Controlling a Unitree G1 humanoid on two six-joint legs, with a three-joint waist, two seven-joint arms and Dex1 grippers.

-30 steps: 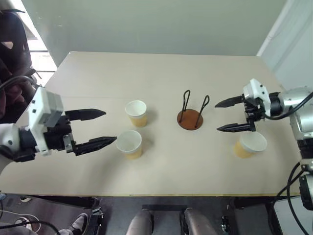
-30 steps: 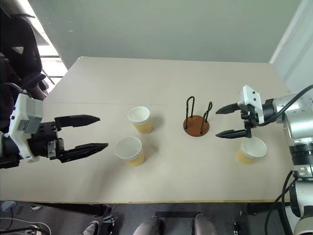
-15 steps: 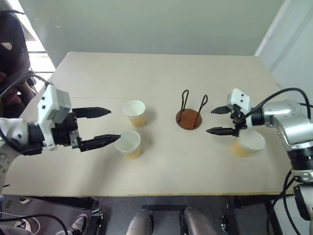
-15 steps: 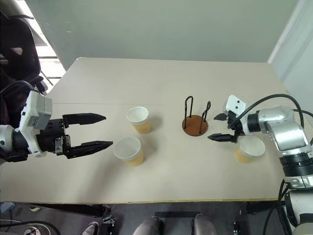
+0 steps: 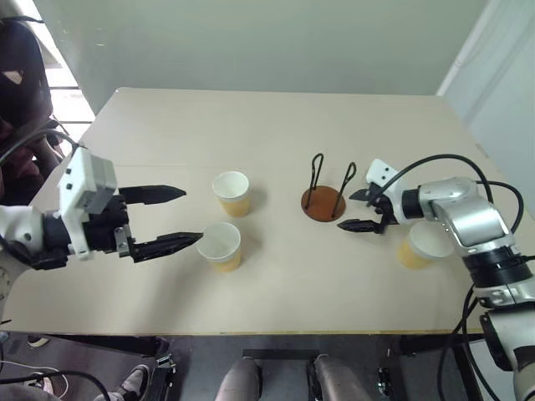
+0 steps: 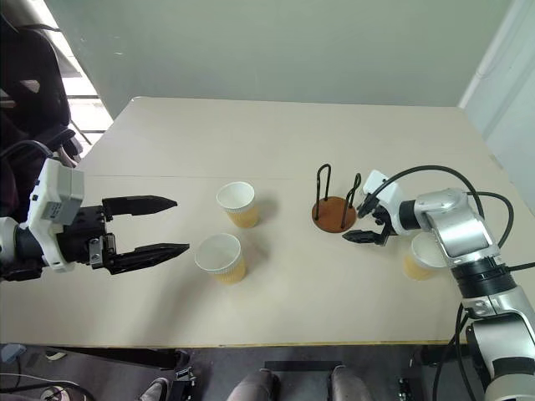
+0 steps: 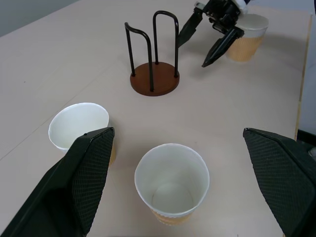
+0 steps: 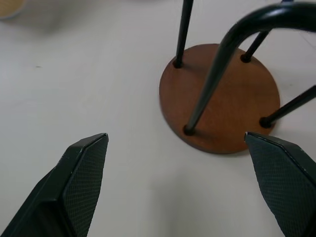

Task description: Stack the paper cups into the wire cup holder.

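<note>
My left gripper [image 5: 177, 218] hangs over the left side of the table [image 5: 276, 134], held nearly level and pointing right, its two black fingers spread wide with nothing between them. The lower fingertip sits just beside the rim of the near cup [image 5: 221, 245], which stands upright; I cannot tell whether it touches. A second cup [image 5: 231, 192] stands upright a little farther back, near the first but apart from it. Right of them, around the middle of the table, stands the cup holder [image 5: 324, 203], a brown disc with two black wire loops, holding no cup. My right gripper [image 5: 356, 210] is tilted downward and points left at the holder, jaws released and empty, tips just beside the disc. The third cup [image 5: 418, 246] stands behind that wrist, near the right edge. No writing is readable anywhere. The table is plain beige; a pale wall [image 5: 267, 42] rises beyond it.
</note>
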